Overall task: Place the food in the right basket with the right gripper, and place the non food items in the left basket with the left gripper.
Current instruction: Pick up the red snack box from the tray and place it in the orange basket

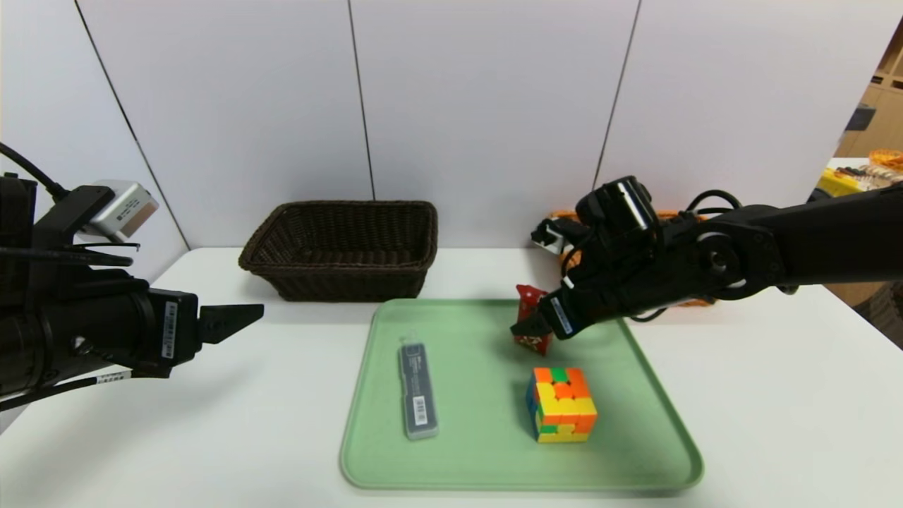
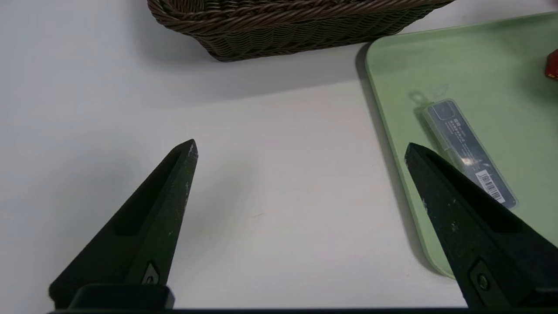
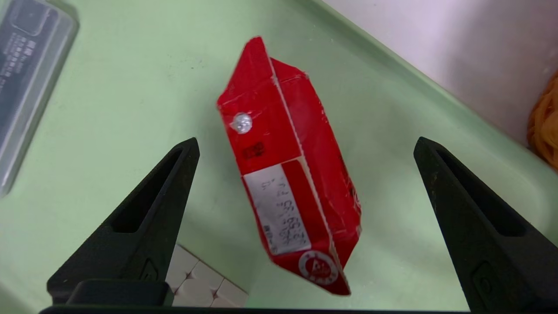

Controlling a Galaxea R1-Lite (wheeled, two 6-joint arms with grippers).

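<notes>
A red food packet (image 1: 529, 295) (image 3: 287, 174) stands tilted at the back of the green tray (image 1: 480, 451) (image 3: 130, 87). My right gripper (image 1: 536, 323) (image 3: 305, 141) is open and straddles it from above, with both fingers well clear of its sides. A multicoloured cube (image 1: 561, 406) (image 3: 200, 288) and a grey case in clear plastic (image 1: 417, 390) (image 2: 468, 152) also lie on the tray. My left gripper (image 1: 247, 314) (image 2: 300, 145) hovers open and empty over the bare table, left of the tray.
The dark wicker basket (image 1: 342, 250) (image 2: 283, 26) stands empty behind the tray's left corner. An orange basket (image 3: 545, 126) sits past the tray's right rim, mostly hidden behind my right arm in the head view. White wall panels back the table.
</notes>
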